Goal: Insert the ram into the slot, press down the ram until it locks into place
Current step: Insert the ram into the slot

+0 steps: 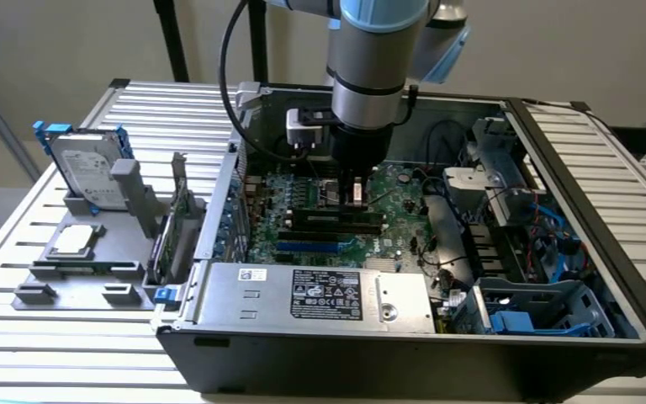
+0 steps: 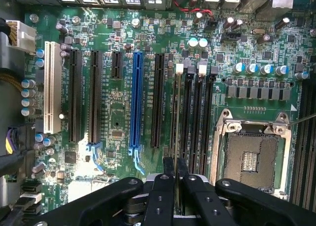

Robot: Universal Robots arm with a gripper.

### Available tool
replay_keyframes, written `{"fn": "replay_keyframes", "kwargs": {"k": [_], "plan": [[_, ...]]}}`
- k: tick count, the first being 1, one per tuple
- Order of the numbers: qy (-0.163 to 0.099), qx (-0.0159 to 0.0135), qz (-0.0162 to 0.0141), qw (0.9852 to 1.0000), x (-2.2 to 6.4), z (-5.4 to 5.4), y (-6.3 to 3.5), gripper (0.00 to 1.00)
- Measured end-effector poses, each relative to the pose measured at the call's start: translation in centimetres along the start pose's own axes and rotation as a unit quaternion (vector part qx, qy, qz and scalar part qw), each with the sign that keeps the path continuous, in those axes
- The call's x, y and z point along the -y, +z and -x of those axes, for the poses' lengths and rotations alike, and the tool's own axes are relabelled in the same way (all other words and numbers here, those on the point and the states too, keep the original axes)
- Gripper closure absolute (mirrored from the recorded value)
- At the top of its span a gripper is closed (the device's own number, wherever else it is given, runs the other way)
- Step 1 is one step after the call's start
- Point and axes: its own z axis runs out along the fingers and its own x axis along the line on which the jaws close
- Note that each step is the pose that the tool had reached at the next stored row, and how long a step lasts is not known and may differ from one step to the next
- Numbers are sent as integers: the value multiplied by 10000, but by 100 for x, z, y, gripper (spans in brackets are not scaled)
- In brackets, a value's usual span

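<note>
The ram [image 2: 177,117] stands on edge along the slot [image 2: 180,112], the outermost memory socket on the blue connector's [image 2: 137,102] side. Whether it is seated I cannot tell. Your claw [image 2: 175,164] is nearly closed, pinching the ram's flat faces. Keep it parallel to the slot and press straight down, evenly.
</note>
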Motion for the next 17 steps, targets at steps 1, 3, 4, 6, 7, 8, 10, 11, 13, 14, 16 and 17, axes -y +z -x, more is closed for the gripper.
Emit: {"fn": "replay_keyframes", "kwargs": {"k": [1, 3, 4, 6, 7, 8, 10, 11, 13, 14, 16, 17], "plan": [[2, 0, -1, 10000, 0, 0, 0, 87], [10, 0, -3, 10000, -3, 0, 2, 87], [15, 0, -4, 10000, -4, 0, 3, 87], [26, 0, -6, 10000, -7, 0, 4, 87], [30, 0, -7, 10000, -8, 0, 5, 87], [32, 0, -9, 10000, -8, 0, 6, 87], [35, 0, -11, 10000, -9, 0, 7, 87], [36, 0, -13, 10000, -9, 0, 7, 87], [40, 0, -16, 10000, -10, 1, 9, 87], [42, 0, -18, 10000, -11, 1, 9, 87], [45, 0, -24, 10000, -14, 1, 10, 87], [47, 0, -27, 10000, -16, 1, 11, 87]]}}
